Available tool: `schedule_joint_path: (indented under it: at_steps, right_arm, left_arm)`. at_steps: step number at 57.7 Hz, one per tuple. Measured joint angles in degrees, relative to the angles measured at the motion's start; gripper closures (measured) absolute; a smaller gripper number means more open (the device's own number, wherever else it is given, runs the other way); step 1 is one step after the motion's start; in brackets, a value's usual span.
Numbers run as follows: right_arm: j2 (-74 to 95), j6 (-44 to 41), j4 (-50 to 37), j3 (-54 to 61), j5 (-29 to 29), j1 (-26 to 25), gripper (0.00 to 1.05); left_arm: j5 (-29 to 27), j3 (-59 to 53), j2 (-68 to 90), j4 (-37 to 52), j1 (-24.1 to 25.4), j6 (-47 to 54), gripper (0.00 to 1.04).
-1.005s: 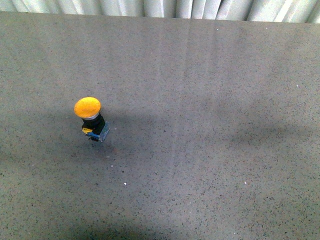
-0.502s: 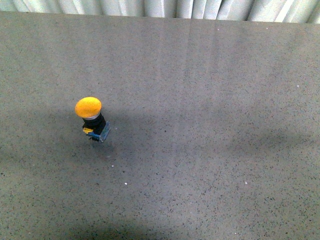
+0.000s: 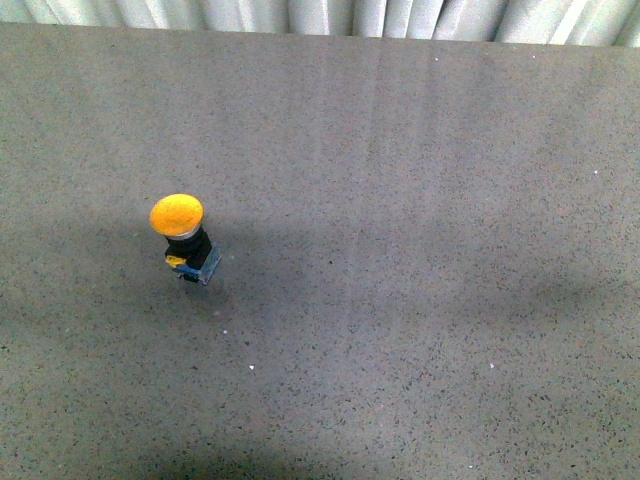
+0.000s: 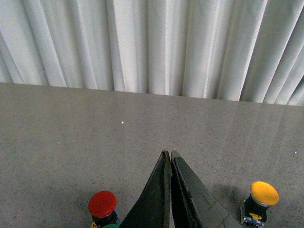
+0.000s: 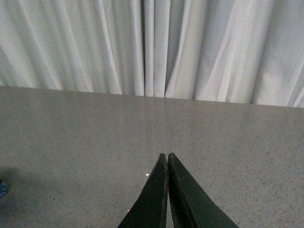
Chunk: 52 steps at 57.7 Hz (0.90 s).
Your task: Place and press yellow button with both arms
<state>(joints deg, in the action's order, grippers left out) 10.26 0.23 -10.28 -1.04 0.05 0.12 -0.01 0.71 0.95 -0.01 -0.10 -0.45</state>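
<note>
The yellow button (image 3: 178,228) lies tilted on the grey table, left of centre in the front view, its orange-yellow cap up and its blue-grey base toward the lower right. Neither arm shows in the front view. In the left wrist view the same yellow button (image 4: 261,199) stands apart from my left gripper (image 4: 169,154), which is shut with nothing between its black fingers. My right gripper (image 5: 166,156) is shut and empty too, over bare table, and only a bit of the button's base shows at the left edge of that view.
A red button (image 4: 102,206) with a green one just in front of it sits near the left gripper, on the side away from the yellow one. White curtains (image 3: 330,15) hang along the table's far edge. Grey speckled tabletop (image 3: 430,250) spreads to the right.
</note>
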Motion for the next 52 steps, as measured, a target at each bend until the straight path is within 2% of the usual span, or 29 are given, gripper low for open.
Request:
schedule_joint_path:
  at_steps: [5,17,20,47,50,52]
  right_arm:
    - [-8.26,-0.02,9.6,-0.02,0.02,0.0,1.03]
    - [-9.86,-0.02,10.14,-0.02,0.07,0.0,1.03]
    - [-9.86,-0.07,10.16,-0.02,0.07,0.0,1.02]
    - [-9.92,-0.04,10.19,-0.02,0.04,0.0,0.23]
    - [-9.92,-0.04,10.19,-0.02,0.07,0.0,0.13]
    - [-9.92,-0.02,10.19,-0.02,0.07,0.0,0.08]
  left_arm:
    - [0.0,0.0,0.0,0.0,0.0,0.0,1.03]
    - [0.0,0.0,0.0,0.0,0.0,0.0,1.03]
    - [0.0,0.0,0.0,0.0,0.0,-0.02,0.99]
    - [0.0,0.0,0.0,0.0,0.0,-0.02,0.2]
    - [0.0,0.0,0.0,0.0,0.0,0.0,0.08]
    - [0.0,0.0,0.0,0.0,0.0,0.13,0.09]
